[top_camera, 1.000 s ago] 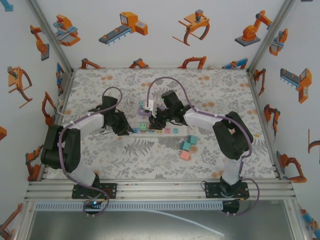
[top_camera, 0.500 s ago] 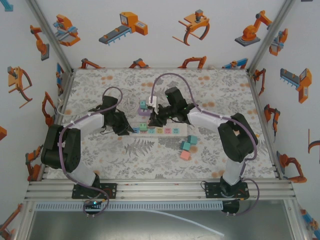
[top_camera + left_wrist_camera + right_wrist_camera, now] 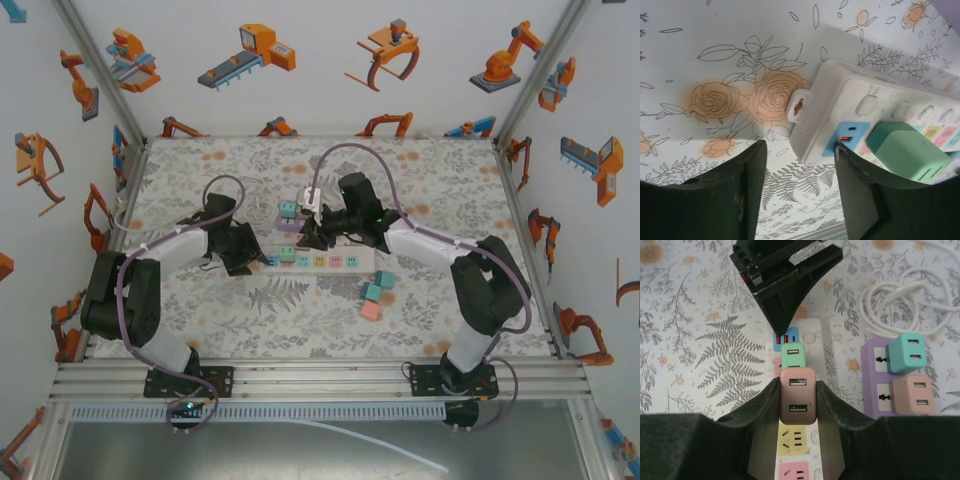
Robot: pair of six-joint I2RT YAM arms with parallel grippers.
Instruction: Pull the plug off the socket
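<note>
A white power strip with coloured sockets lies mid-table. My right gripper is shut on a pink USB plug, held well above the strip next to a green plug that sits in its socket. A yellow socket shows bare below the pink plug. My left gripper is open at the strip's left end, its right finger against the edge by the blue socket. From above, the left gripper and right gripper flank the strip's left half.
A purple socket block carries a teal plug and a pink plug. A coiled white cable lies to the left of it. Loose teal and pink cubes sit in front of the strip's right end.
My right arm has risen higher above the strip with the pink plug in the fingers. The left arm has stayed put.
</note>
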